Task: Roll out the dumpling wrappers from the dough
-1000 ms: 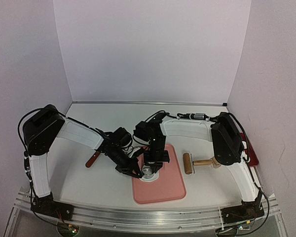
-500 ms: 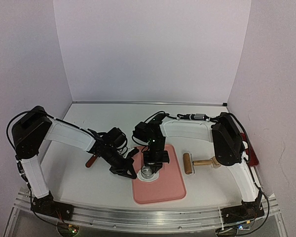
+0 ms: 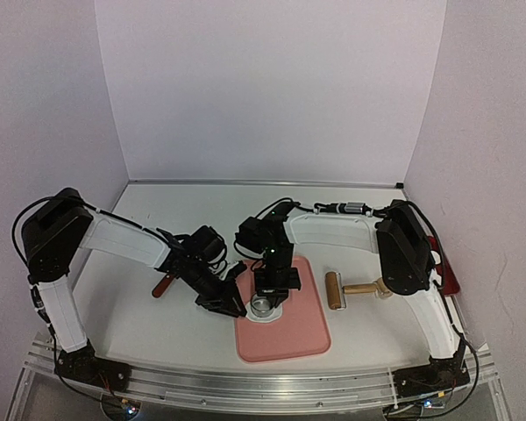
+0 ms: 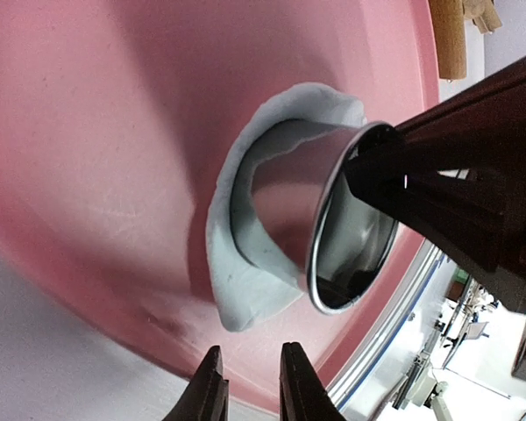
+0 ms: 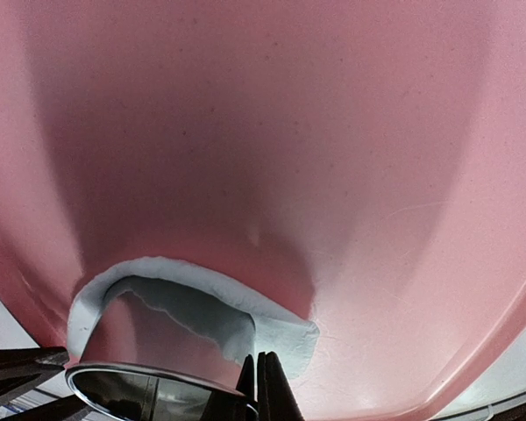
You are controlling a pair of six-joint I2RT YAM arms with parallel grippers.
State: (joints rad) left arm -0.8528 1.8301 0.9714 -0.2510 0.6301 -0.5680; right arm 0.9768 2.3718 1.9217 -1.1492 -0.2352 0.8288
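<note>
The dough (image 4: 237,281) is a thin ragged-edged white sheet lying on the pink mat (image 3: 289,338), curled up around the metal ring cutter (image 4: 351,241). In the right wrist view the dough (image 5: 202,298) wraps the far side of the ring cutter (image 5: 149,381). My right gripper (image 5: 257,361) is shut on the cutter's rim and stands over it (image 3: 268,294). The left gripper (image 4: 252,353) hovers just off the dough's near edge, its jaws a little apart with nothing between them, left of the cutter (image 3: 234,307). No dumpling wrappers show; the cutter's inside is dark.
A wooden rolling pin (image 3: 346,289) lies right of the mat. A brown-handled tool (image 3: 164,285) lies on the table under the left arm. A dark red object (image 3: 447,267) sits at the right wall. The table's metal front rail (image 3: 263,386) runs below the mat.
The left arm has drawn back to the left, its gripper shifting slightly away from the cutter and its jaws parting a little. The right gripper and cutter have stayed put.
</note>
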